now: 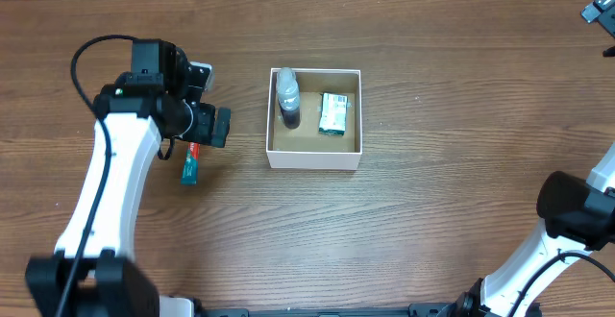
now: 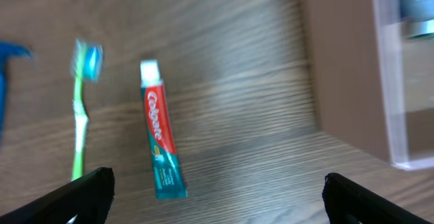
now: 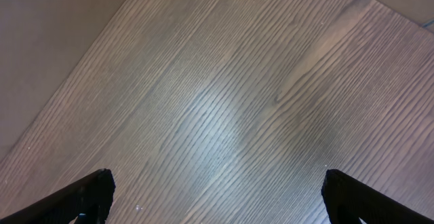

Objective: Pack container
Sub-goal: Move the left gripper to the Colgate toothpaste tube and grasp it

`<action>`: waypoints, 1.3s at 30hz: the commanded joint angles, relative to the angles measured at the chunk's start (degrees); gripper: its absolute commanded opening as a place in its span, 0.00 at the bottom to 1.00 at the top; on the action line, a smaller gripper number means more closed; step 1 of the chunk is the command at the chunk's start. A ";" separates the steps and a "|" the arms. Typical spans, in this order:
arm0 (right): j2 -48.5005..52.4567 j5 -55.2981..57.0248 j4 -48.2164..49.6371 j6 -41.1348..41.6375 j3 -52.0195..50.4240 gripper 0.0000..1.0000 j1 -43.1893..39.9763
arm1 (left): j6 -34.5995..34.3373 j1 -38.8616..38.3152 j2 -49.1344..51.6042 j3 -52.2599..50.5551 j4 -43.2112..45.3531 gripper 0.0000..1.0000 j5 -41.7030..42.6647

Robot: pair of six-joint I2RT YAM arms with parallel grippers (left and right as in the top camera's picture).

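Observation:
The container (image 1: 314, 158), a square white-walled box with a brown floor, sits mid-table. It holds a clear bottle with a pale cap (image 1: 287, 96) and a small green-and-white carton (image 1: 333, 113). A red-and-teal toothpaste tube (image 1: 189, 166) lies on the table left of it. In the left wrist view, the tube (image 2: 161, 139) lies beside a green toothbrush (image 2: 79, 119), with the container wall (image 2: 342, 68) to the right. My left gripper (image 2: 217, 197) is open and empty, hovering above the table near the tube. My right gripper (image 3: 215, 197) is open and empty over bare wood.
A blue object (image 2: 7, 75) shows at the left edge of the left wrist view. The right arm (image 1: 574, 211) stands at the table's right edge. A black fitting with a cable (image 1: 601, 10) sits at the top right corner.

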 commanded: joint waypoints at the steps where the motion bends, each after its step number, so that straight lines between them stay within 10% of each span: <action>1: -1.16 -0.04 0.11 -0.33 0.70 1.00 0.09 | -3.67 2.43 7.39 0.87 0.61 0.94 0.81; 34: -1.16 -0.04 0.11 -0.33 0.70 1.00 0.09 | -11.19 3.17 25.16 0.83 6.82 0.65 -7.04; 39: -1.16 -0.07 0.11 -0.33 0.70 1.00 0.09 | -11.26 3.17 25.20 0.83 7.67 0.29 -7.04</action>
